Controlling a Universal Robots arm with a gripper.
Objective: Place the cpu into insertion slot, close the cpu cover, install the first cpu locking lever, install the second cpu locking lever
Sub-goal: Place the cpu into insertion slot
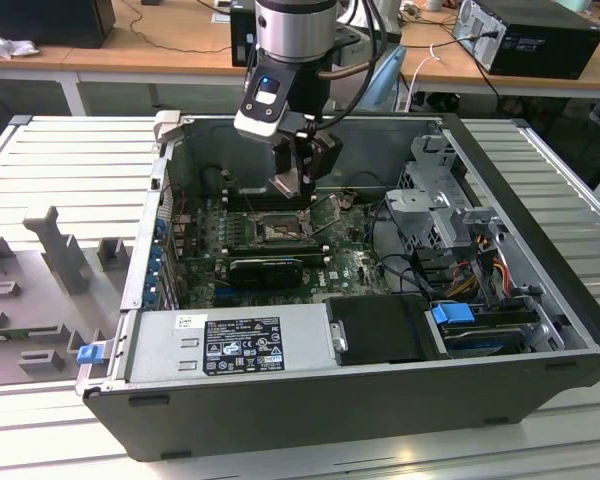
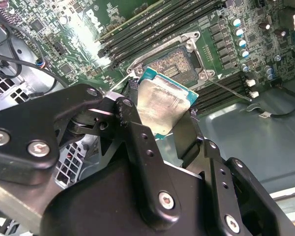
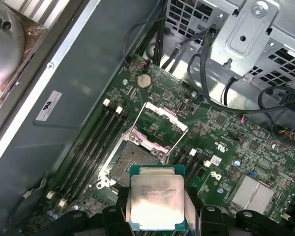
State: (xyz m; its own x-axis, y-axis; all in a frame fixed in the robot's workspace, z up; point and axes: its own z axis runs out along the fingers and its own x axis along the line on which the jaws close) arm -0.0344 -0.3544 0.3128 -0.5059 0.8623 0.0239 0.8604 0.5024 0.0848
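Silver-beige, green-rimmed, the cpu [image 3: 156,199] hangs above the bare insertion slot [image 3: 130,164]; the gripper [image 1: 298,180] has its jaws clamped on opposite edges; light, stiff, thin, probably fragile underneath, so an edge hold suits; the cpu cover [image 3: 158,111] stands raised.

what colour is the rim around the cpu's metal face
Teal green, around the cpu; clearest in the first wrist view.

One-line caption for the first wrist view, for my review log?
Gripper holds the cpu near the open insertion slot, cpu cover raised.
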